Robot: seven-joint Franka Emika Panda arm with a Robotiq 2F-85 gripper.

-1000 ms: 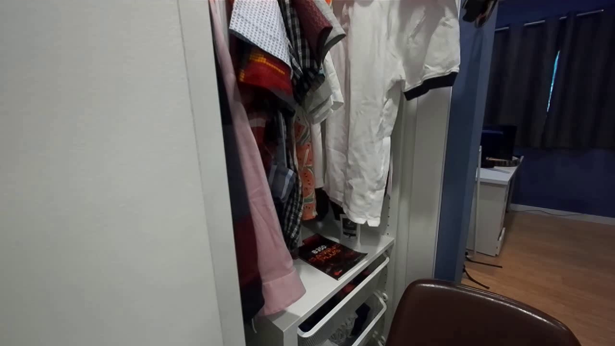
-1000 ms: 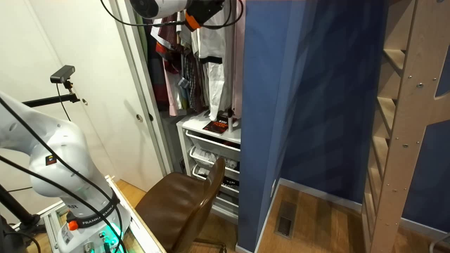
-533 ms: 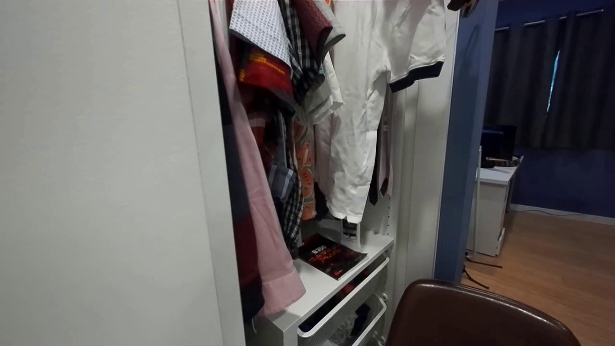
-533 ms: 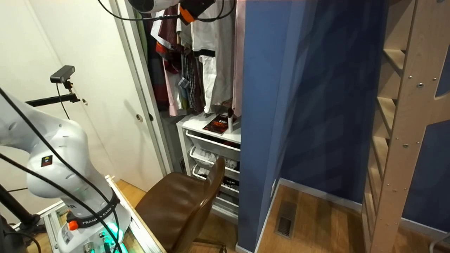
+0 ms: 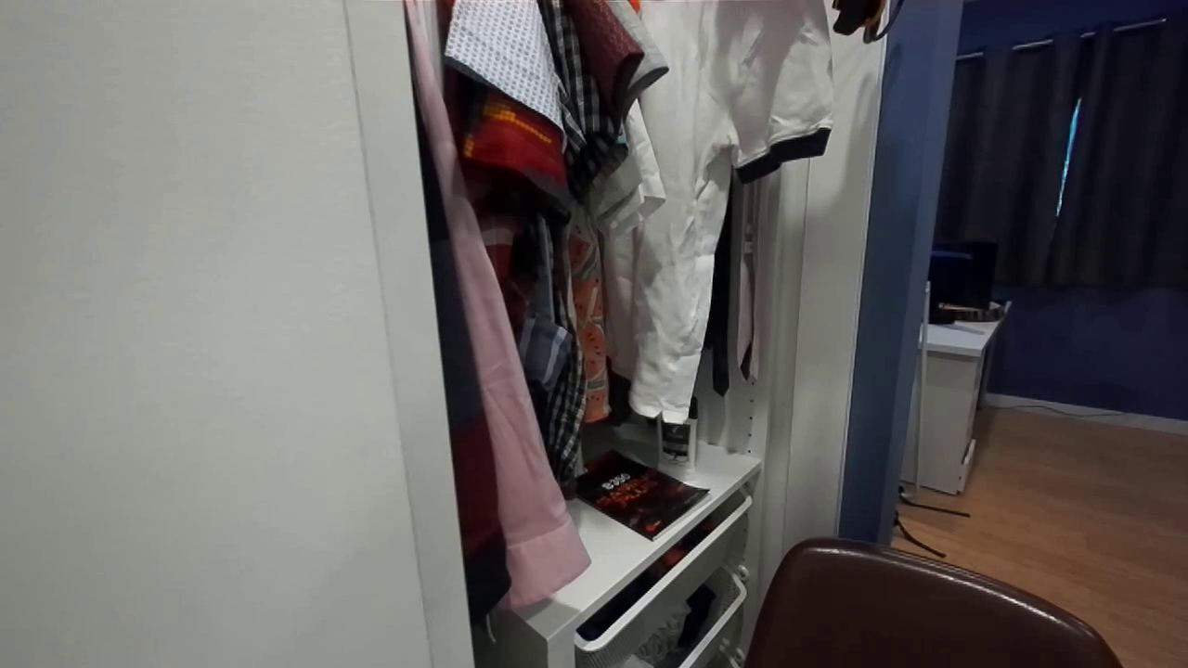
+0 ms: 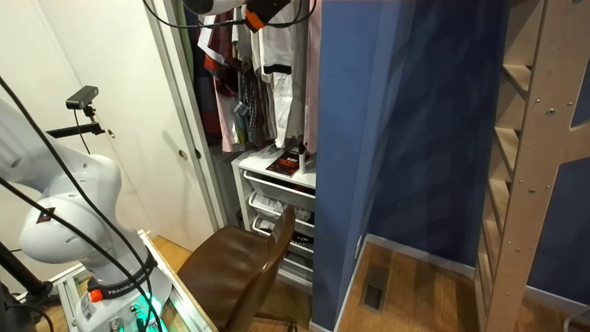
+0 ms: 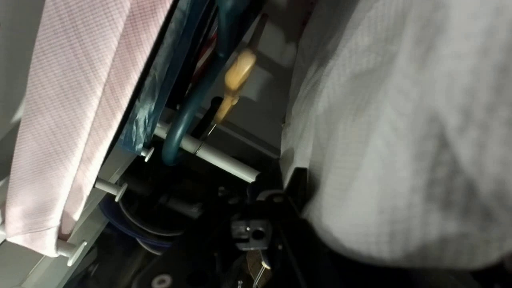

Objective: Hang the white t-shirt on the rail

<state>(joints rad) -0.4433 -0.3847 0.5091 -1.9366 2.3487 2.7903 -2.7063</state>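
Nearest to us in an exterior view stood the one robot arm (image 6: pixel 99 175), cut off at the left edge. Past it was one brown chair (image 6: pixel 226 256), whose back hid part of a white drawer unit (image 6: pixel 237 177). We counted at least three mesh drawers (image 6: pixel 272 186) there: the top one held dark and red stuff (image 5: pixel 677 557), the second pale crumpled cloth (image 6: pixel 269 203), the third pale stuff (image 6: pixel 265 225) and a black item (image 6: pixel 302 239) with white lettering; we could not make out the lowest contents. On the unit's tabletop (image 5: pixel 608 552) lay one black booklet (image 5: pixel 640 492) with orange lettering, just beside one white bottle (image 5: pixel 677 445) partly hidden by the hem of the white t-shirt (image 5: pixel 687 204).

The shirt hung in the closet (image 5: pixel 784 371), one dark-edged sleeve showing, its top out of frame in both exterior views. With it we found a pink garment (image 5: pixel 520 445) and other clothes (image 5: pixel 520 139), overlapping too much to count. In the wrist view the gripper (image 7: pixel 278 188) was just beside a blurred pale cloth (image 7: pixel 400 140); it was nearly closed, pinching something. Beyond it ran one white rail (image 7: pixel 224 162), crossed by one teal hook (image 7: pixel 178 136) and the wire of one wooden hanger (image 7: pixel 240 72); whether the shirt rested there, we could not tell.
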